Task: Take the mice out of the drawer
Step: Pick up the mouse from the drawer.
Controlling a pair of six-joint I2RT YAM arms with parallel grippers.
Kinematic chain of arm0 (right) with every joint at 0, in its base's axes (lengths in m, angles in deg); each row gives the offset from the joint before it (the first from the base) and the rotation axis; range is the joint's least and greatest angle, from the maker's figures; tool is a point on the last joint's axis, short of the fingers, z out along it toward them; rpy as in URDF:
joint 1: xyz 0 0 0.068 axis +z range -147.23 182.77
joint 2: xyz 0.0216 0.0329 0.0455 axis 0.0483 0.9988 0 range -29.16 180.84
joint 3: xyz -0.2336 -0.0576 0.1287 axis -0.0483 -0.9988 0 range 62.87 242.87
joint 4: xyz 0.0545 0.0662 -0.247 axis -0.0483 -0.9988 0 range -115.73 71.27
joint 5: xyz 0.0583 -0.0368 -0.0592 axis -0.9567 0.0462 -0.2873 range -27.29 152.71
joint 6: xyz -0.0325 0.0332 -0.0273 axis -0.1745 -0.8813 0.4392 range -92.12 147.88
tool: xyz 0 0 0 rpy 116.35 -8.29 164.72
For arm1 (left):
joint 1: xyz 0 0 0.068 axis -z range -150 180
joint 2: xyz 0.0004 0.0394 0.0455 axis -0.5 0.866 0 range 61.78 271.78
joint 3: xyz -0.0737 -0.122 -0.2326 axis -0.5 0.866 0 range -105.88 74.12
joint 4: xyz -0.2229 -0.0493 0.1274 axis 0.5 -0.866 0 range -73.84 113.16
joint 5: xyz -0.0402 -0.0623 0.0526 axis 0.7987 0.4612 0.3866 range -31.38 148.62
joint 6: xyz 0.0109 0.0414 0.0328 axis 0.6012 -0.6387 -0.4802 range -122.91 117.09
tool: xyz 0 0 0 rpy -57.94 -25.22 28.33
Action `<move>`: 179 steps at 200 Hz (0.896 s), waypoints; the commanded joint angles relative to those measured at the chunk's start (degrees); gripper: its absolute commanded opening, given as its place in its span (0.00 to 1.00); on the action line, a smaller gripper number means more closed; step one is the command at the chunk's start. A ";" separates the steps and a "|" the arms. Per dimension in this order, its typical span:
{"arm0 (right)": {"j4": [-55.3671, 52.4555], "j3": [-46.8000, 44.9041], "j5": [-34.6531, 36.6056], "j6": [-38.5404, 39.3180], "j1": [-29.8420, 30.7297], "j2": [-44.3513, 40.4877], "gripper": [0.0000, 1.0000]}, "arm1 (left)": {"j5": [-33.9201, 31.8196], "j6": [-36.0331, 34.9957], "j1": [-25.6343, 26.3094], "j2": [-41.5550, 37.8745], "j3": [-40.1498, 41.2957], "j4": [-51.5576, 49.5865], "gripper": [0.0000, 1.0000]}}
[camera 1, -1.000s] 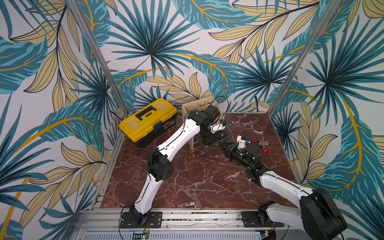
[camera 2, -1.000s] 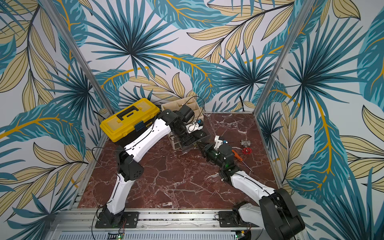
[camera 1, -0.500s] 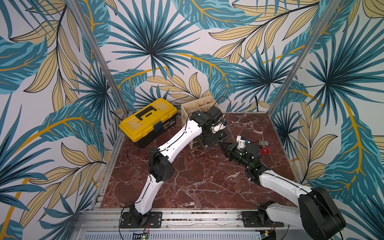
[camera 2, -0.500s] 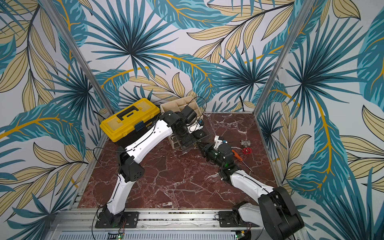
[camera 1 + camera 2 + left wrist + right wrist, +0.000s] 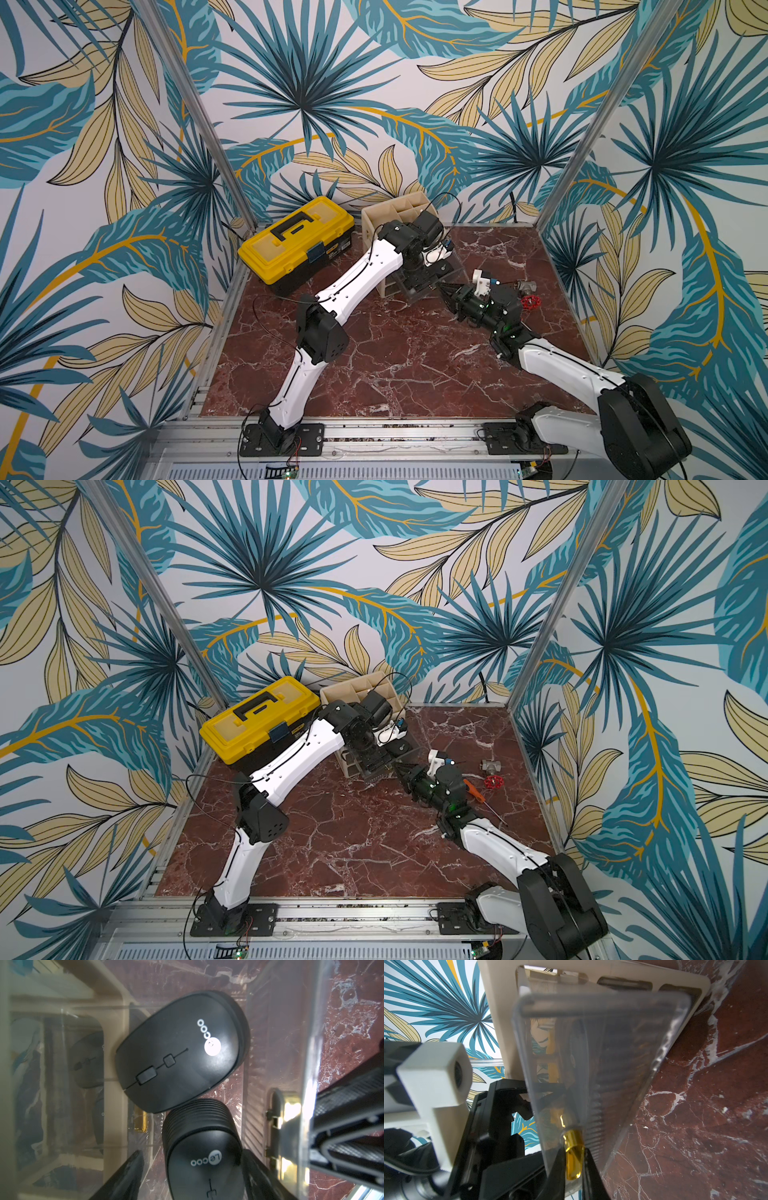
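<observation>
Red-brown marble counter [image 5: 395, 365], near back edge — clear plastic drawer [image 5: 612, 1053] stands pulled out, right gripper [image 5: 573, 1169] clamped on its gold knob [image 5: 572, 1140]. Inside, between the spread jaws of left gripper [image 5: 191, 1153], a dark grey oval mouse [image 5: 203, 1159], long axis along the fingers [image 5: 124, 1176] — second mouse [image 5: 178, 1053] just beyond, abutting it.

Left fingers [image 5: 126, 1174] spread apart, right fingers [image 5: 556, 1174] pinched nearly together.
</observation>
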 commanded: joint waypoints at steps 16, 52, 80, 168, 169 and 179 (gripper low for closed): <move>-1.03 1.81 -2.00 1.69 0.59 -0.13 0.06 | -1.18 0.55 0.55 0.39 0.18 -0.31 0.75; -1.12 2.04 -2.15 1.70 0.53 0.26 0.06 | -1.94 1.67 -0.52 -0.82 -0.17 0.74 0.77; -1.02 2.25 -2.26 1.70 0.52 0.70 0.06 | 1.98 1.18 -0.79 -1.70 -0.76 0.55 0.79; -2.08 3.05 -2.66 1.93 0.53 0.89 0.06 | 12.73 -2.27 -2.31 -2.43 -1.56 -3.27 0.84; -2.07 3.05 -2.68 1.95 0.56 0.89 0.06 | 12.76 -2.27 -2.34 -2.43 -1.57 -3.32 0.84; -2.24 3.13 -2.74 2.04 0.52 0.87 0.06 | 13.43 -2.73 -2.51 -2.43 -1.57 -3.84 0.84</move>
